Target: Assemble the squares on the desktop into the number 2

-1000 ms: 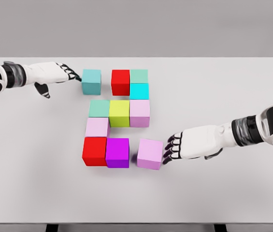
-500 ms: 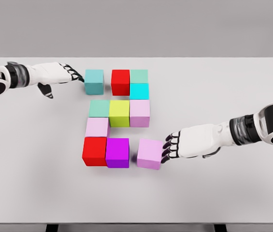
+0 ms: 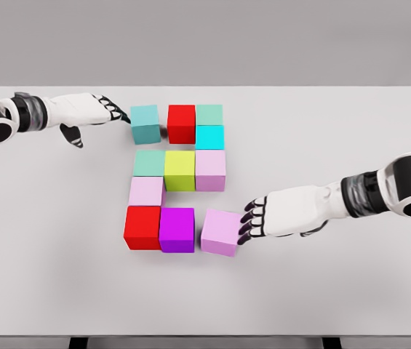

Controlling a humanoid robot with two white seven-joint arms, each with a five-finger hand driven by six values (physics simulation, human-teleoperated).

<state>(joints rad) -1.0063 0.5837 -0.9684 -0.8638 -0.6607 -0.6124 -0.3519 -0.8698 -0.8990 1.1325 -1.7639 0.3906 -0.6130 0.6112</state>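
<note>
There were eleven blocks [image 3: 180, 170] on one table [image 3: 336, 131], and two hands [image 3: 281, 214] reached in.

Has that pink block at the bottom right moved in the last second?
Yes. The pink block has slid left toward the purple block, narrowing the gap, with the right hand against its right side.

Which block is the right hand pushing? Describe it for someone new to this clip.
On the white table, find the bottom row of the block cluster. The pink block at its right end touches the right hand, slightly skewed and gapped from the magenta block.
</note>
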